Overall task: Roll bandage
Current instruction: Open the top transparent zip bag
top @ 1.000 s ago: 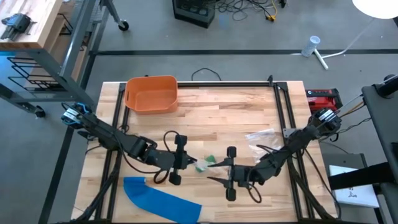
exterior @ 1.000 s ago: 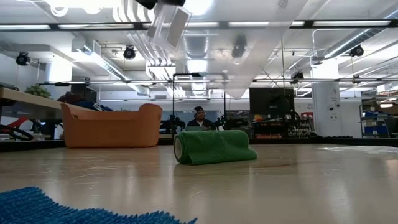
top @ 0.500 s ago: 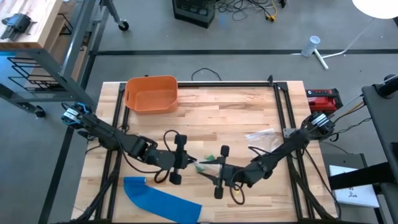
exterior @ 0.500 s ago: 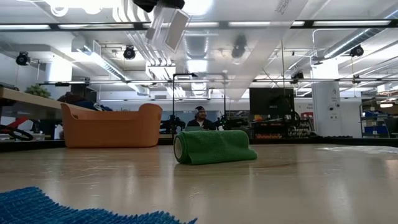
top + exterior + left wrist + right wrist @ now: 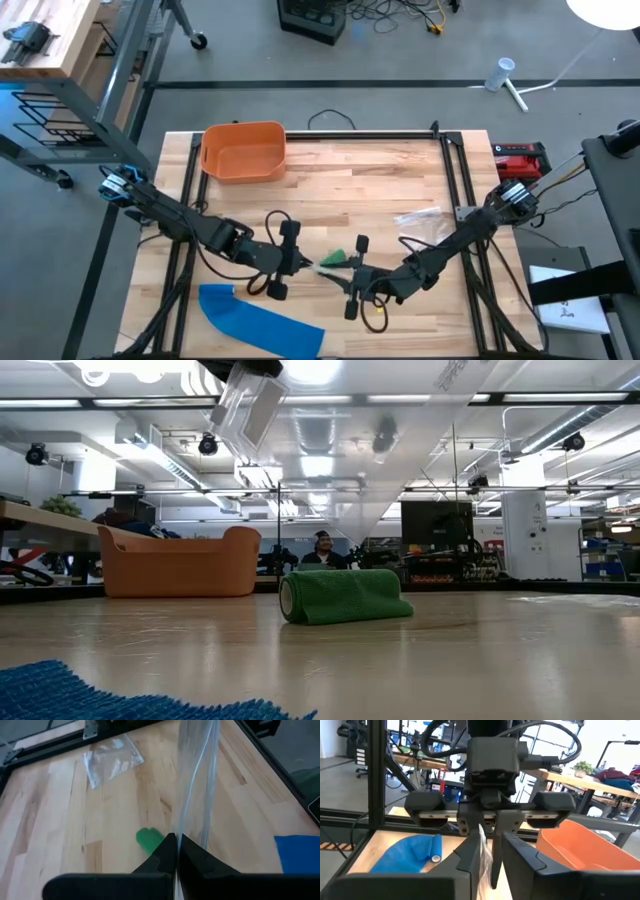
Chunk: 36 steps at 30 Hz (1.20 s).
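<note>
Green bandage roll (image 5: pixel 343 596) lying on its side on wooden table (image 5: pixel 380 190), about centre, slightly toward 6 o'clock. Left gripper (image 5: pixel 175 851) at its 9 o'clock, fingers pinched shut on clear plastic bag (image 5: pixel 195 780). Right gripper (image 5: pixel 487 855) beside the left one, narrow gap, bag edge between; grip unclear. Orange bin (image 5: pixel 243 150) at 11, blue cloth (image 5: pixel 255 322) at 7. Workshop behind: ceiling lights, benches, seated person (image 5: pixel 320 550).
</note>
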Motion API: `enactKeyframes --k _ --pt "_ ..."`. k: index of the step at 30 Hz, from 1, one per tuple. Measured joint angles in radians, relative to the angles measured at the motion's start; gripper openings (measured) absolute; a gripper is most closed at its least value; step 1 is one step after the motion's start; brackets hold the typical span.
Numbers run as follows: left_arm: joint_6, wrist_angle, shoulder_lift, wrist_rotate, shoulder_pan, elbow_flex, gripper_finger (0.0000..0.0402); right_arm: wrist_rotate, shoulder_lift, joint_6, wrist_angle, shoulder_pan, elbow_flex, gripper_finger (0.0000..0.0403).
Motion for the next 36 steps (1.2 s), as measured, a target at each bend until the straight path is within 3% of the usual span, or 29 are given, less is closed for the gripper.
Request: enactKeyframes --k 10,26,36 --pt "-0.026 -0.036 0.0 0.0 0.0 0.009 0.0 0.0 0.0 0.052 0.0 0.0 0.01 0.0045" --pt "-0.062 -0.065 -0.001 0.005 0.0 0.009 0.0 -0.003 -0.005 0.076 -0.069 0.009 0.016 0.0113" --pt "-0.053 -0.064 -0.001 0.005 0.0 0.009 0.0 -0.003 -0.006 0.076 -0.112 0.013 0.04 0.0084"
